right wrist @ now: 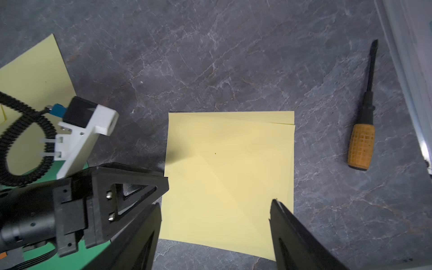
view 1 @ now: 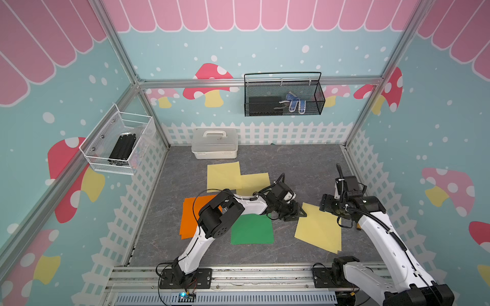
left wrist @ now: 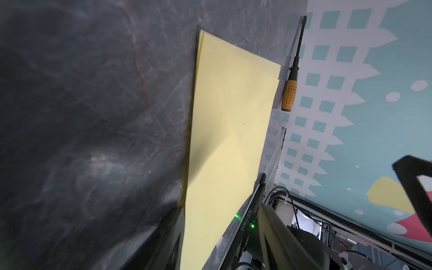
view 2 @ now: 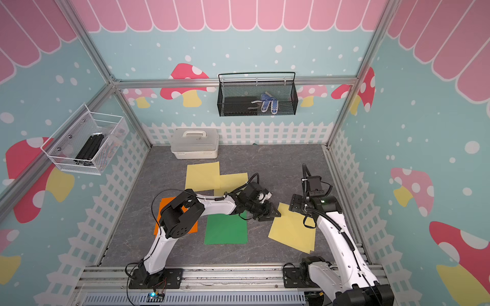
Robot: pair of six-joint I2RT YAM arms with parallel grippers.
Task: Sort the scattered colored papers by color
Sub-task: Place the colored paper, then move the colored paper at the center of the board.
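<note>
Two pale yellow papers overlap at the back centre. An orange paper lies at the left, partly under my left arm. A green paper lies in the front middle. Two more yellow papers sit stacked and slightly offset at the right. My left gripper is open, low at the far-left corner of that stack, with the sheet lying flat between its jaws. My right gripper hovers open over the stack's far edge, holding nothing.
A screwdriver with an orange handle lies right of the stack near the right wall. A white lidded box stands at the back. Wire baskets hang on the walls.
</note>
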